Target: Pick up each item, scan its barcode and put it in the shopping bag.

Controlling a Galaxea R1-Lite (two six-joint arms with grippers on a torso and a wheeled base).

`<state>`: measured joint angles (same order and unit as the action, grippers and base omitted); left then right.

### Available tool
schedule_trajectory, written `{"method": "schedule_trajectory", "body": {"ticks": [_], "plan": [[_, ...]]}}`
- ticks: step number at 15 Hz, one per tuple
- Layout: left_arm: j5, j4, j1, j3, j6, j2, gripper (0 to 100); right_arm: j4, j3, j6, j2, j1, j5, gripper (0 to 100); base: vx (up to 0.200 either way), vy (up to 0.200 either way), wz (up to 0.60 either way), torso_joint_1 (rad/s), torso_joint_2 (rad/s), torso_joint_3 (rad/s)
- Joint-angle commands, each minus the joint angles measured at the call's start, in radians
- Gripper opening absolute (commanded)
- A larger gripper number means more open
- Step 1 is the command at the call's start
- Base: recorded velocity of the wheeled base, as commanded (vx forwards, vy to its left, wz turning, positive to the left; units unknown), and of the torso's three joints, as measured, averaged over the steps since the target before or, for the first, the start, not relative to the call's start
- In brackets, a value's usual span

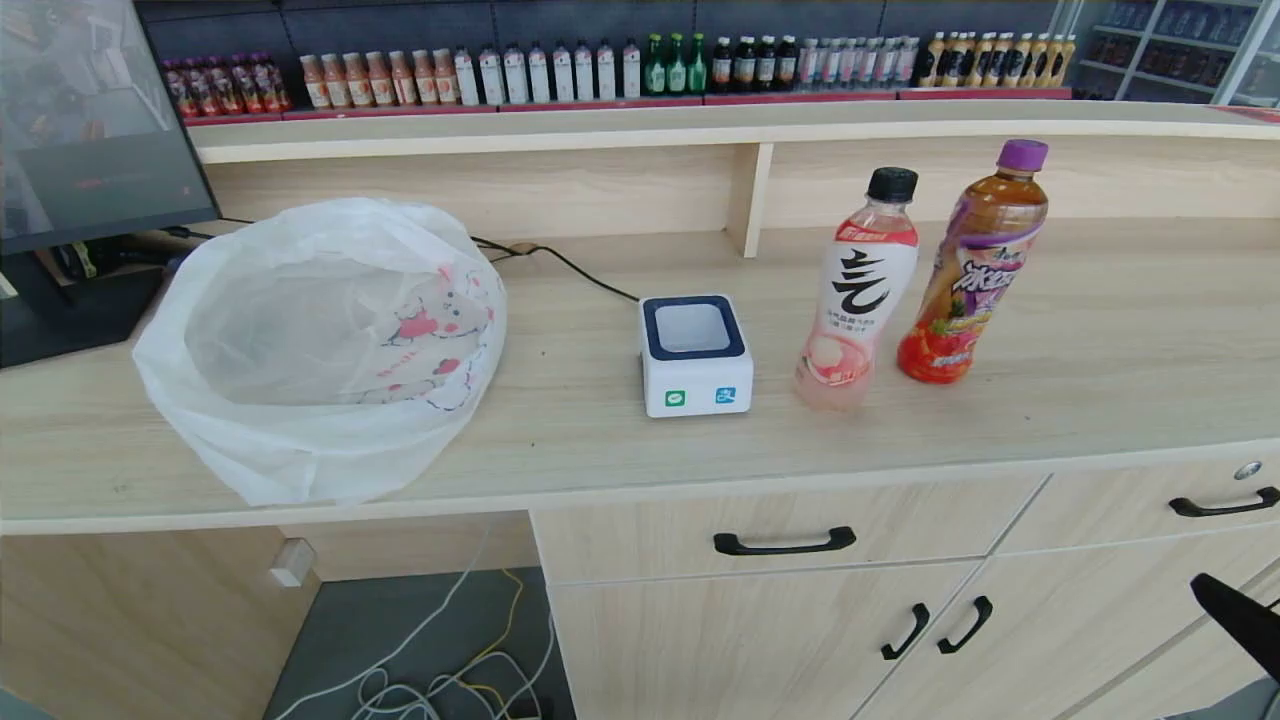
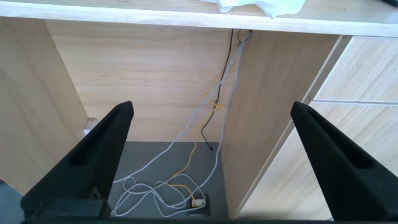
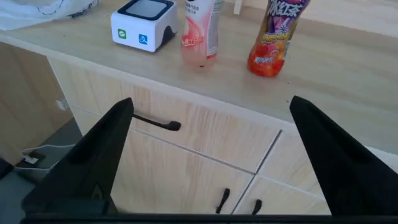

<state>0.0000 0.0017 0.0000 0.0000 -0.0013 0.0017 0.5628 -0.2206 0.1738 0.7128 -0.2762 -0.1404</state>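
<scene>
Two bottles stand upright on the wooden counter: a pink drink with a black cap and, just to its right, an amber tea bottle with a purple cap. The white scanner box sits left of them, and the open white shopping bag lies further left. My right gripper is open and empty, low in front of the drawers, facing the pink bottle and tea bottle. My left gripper is open and empty, below the counter edge under the bag.
A monitor stands at the counter's far left. A raised wooden shelf runs along the back. Drawers with black handles sit under the counter's right part. Loose cables lie on the floor in the open bay.
</scene>
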Motion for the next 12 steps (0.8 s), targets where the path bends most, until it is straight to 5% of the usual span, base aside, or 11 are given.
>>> {"method": "schedule_trajectory", "body": {"ticks": [1,2,12], "plan": [[0.000,0.000,0.000,0.000,0.000,0.000,100,0.209,-0.023,0.019,0.275,-0.158,0.001,100,0.000,0.000,0.00,0.000,0.00,0.000],[0.000,0.000,0.000,0.000,0.000,0.000,100,0.325,-0.023,0.023,0.359,-0.179,0.002,100,0.000,0.000,0.00,0.000,0.00,0.000],[0.000,0.000,0.000,0.000,0.000,0.000,100,0.439,-0.121,-0.023,0.511,-0.222,0.002,100,0.000,0.000,0.00,0.000,0.00,0.000]]}}
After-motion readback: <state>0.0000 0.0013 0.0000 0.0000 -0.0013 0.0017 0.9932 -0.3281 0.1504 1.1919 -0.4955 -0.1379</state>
